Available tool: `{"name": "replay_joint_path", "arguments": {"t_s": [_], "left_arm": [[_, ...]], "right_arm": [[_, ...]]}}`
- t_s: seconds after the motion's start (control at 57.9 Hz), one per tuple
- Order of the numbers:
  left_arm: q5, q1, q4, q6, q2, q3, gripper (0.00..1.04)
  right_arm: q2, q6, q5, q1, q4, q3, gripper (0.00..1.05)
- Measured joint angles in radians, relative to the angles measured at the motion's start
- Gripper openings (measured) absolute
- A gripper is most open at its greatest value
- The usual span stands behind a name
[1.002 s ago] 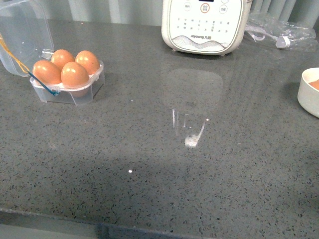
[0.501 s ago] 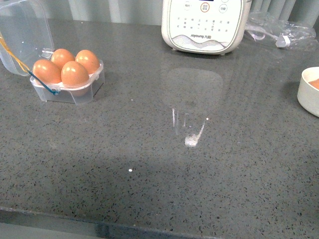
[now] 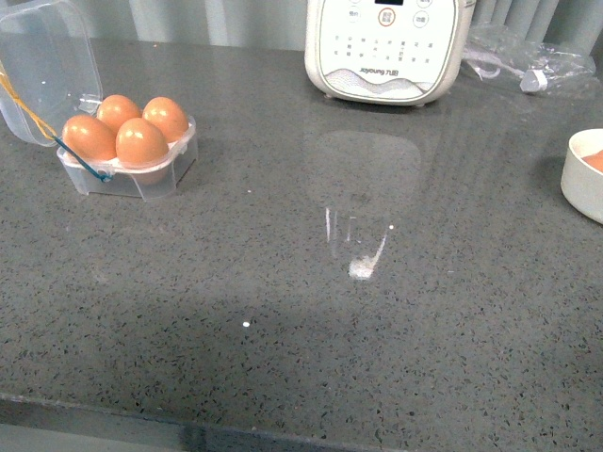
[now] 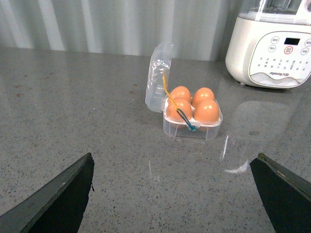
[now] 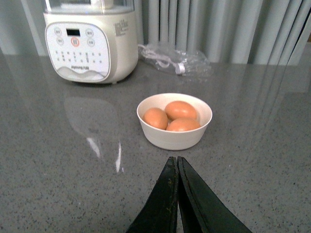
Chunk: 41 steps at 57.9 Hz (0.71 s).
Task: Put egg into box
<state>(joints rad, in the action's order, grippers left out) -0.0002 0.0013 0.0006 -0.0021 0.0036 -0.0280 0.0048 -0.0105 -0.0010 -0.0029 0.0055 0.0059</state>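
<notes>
You had the left arm's fingers (image 4: 63,194) spread wide, with nothing between them. They hung over the grey speckled desk (image 3: 283,311) on the near side of the box (image 3: 160,179). Neither arm showed in the front view.

The box sat on the desk well to the left of the white Joyoung appliance (image 3: 386,47) and a little nearer to you than it. Its clear domed lid (image 3: 42,66) stood open, tipped back on the side away from the appliance. A yellow band and a blue band (image 3: 87,162) ran down from the lid across the box's near-left corner. All four cells were filled: four orange-brown eggs (image 3: 141,141) stood in them, two in front and two behind. They looked alike, so you could not tell one from another.

The appliance stood at the back of the desk with its button panel facing you, and its pale reflection lay on the desk in front of it. To its right, also at the back, lay a crumpled clear plastic bag (image 3: 528,61).

Further right and nearer than the appliance stood a white round bowl (image 5: 175,138) with three more eggs (image 5: 181,110) in it. The right arm's fingers (image 5: 165,199) were pressed together, gripping nothing. Their tips were pointed at the bowl, near it but apart.
</notes>
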Motion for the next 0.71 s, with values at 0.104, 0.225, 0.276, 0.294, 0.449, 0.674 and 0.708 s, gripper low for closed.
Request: {"name": "replay_joint_path", "arguments": {"t_s": [0.104, 0.225, 0.276, 0.294, 0.449, 0.674, 0.708], "left_arm": [[0.0, 0.0, 0.0, 0.0, 0.0, 0.0, 0.98], [0.0, 0.0, 0.0, 0.0, 0.0, 0.0, 0.98], [0.0, 0.0, 0.0, 0.0, 0.0, 0.0, 0.98], [0.0, 0.0, 0.0, 0.0, 0.0, 0.0, 0.98], [0.0, 0.0, 0.0, 0.0, 0.0, 0.0, 0.98], [0.0, 0.0, 0.0, 0.0, 0.0, 0.0, 0.98], [0.0, 0.0, 0.0, 0.0, 0.0, 0.0, 0.98]], "right_arm": [[0.0, 0.0, 0.0, 0.0, -0.005, 0.0, 0.03], [0.0, 0.0, 0.0, 0.0, -0.005, 0.0, 0.13], [0.0, 0.0, 0.0, 0.0, -0.005, 0.0, 0.22], [0.0, 0.0, 0.0, 0.0, -0.005, 0.0, 0.25], [0.0, 0.0, 0.0, 0.0, -0.005, 0.0, 0.55], [0.0, 0.001, 0.0, 0.0, -0.005, 0.0, 0.99], [0.0, 0.002, 0.0, 0.0, -0.005, 0.0, 0.99]]}}
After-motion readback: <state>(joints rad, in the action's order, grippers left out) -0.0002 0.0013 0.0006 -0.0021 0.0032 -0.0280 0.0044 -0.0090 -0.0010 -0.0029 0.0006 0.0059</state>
